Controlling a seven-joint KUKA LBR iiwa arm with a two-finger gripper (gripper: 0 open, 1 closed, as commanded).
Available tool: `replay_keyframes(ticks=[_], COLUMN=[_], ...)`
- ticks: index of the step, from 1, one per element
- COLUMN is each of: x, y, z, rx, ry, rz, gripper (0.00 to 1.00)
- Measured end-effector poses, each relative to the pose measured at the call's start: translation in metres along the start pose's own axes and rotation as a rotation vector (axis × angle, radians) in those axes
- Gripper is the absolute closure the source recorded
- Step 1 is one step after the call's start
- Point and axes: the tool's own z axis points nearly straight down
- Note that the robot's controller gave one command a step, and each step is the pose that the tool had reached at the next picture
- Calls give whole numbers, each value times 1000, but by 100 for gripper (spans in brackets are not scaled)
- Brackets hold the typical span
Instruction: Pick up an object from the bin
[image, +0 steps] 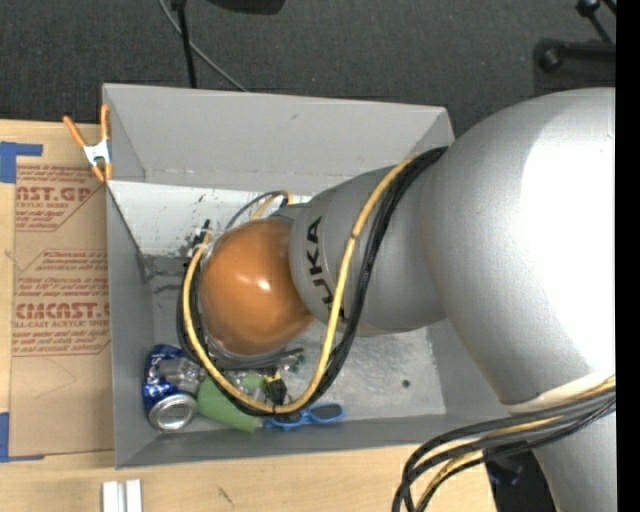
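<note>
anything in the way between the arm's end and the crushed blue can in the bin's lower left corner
Nothing lies on the crushed blue metal can; a green rounded piece touches its right side. The arm's round orange cover, up and right of it, hides what is beneath.

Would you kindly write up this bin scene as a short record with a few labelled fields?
container: grey metal bin
arm: silver arm reaching in from the right
wrist: orange cover over the bin's left-middle floor
nearest things: crushed blue can in the near-left corner; green object just right of the can; blue looped piece along the near wall
held thing: cannot tell, the space beneath the cover is hidden
</note>
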Motion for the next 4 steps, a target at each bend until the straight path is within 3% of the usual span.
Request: replay_keyframes(ticks=[1,2,3,4], x=[24,24,22,18], y=[-7,-7,-8,-9], z=[5,5,3,-13], rx=[-9,-10,-12,-6], ry=[-13,-12,-9,-20], rz=[-117,-117,-115,-113], gripper=[0,100,100,100])
